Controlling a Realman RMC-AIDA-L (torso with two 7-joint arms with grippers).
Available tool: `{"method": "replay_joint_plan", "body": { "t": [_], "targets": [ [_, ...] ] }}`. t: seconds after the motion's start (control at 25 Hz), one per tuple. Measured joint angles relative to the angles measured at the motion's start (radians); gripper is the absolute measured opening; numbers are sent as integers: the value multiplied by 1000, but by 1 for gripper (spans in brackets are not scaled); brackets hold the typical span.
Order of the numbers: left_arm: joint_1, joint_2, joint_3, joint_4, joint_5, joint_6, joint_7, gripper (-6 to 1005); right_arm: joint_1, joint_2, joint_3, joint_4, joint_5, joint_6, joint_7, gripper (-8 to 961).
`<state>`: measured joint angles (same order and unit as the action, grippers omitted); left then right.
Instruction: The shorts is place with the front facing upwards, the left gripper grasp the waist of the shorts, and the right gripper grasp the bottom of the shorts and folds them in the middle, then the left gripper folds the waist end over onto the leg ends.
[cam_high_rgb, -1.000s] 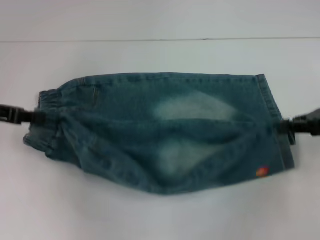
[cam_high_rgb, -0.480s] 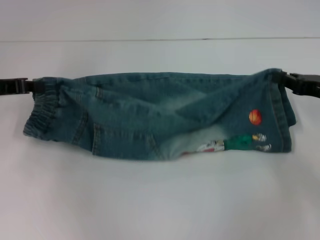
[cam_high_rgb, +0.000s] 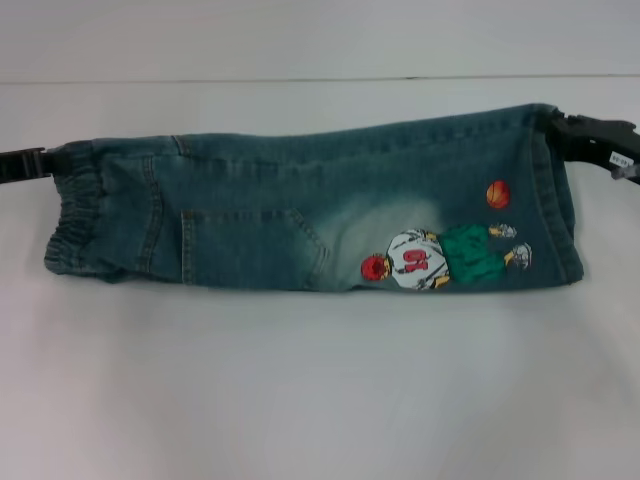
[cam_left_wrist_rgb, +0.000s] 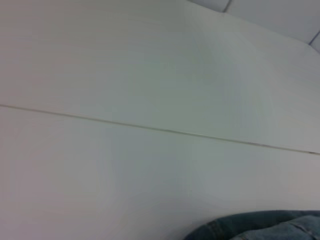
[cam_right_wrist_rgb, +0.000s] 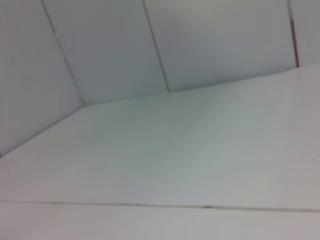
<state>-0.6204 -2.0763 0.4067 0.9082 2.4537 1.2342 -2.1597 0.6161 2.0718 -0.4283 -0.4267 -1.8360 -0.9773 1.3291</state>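
Note:
The blue-green denim shorts (cam_high_rgb: 300, 215) lie stretched across the white table, folded lengthwise into a narrow band. The cartoon ball-player print (cam_high_rgb: 440, 255) faces up near the right end. My left gripper (cam_high_rgb: 50, 160) is shut on the far corner of the waist of the shorts (cam_high_rgb: 75, 215), whose gathered elastic sits at the left end. At the right end, my right gripper (cam_high_rgb: 560, 128) is shut on the far corner of the bottom of the shorts (cam_high_rgb: 555, 200), at the stitched leg ends. A strip of denim (cam_left_wrist_rgb: 260, 227) shows in the left wrist view; the right wrist view shows only table and wall.
The white table (cam_high_rgb: 300, 400) extends in front of the shorts. A thin seam line (cam_high_rgb: 320, 79) runs across the table behind them, with the wall beyond.
Both grippers moved away from me, carrying the held edge over toward the far side. The shorts went from a sagging open spread to a lengthwise fold, and the print now faces up.

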Motion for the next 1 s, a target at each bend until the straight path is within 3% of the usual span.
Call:
{"method": "replay_joint_plan", "body": {
  "t": [0.4,0.72,0.92,1.0],
  "targets": [
    [2,-17,4,-5,-3,-65,15,28,48,8,-36,16,23,101,-58,50],
    [3,-17,17,-47,-2,-95,50,28,90,13,-111,48,22,210,-55,55],
    [2,-31,18,-52,-2,-131,76,30,104,14,-144,72,25,260,-46,145],
    [3,-32,18,-57,-2,-138,76,98,106,13,-145,77,25,264,-39,181]
  ]
}}
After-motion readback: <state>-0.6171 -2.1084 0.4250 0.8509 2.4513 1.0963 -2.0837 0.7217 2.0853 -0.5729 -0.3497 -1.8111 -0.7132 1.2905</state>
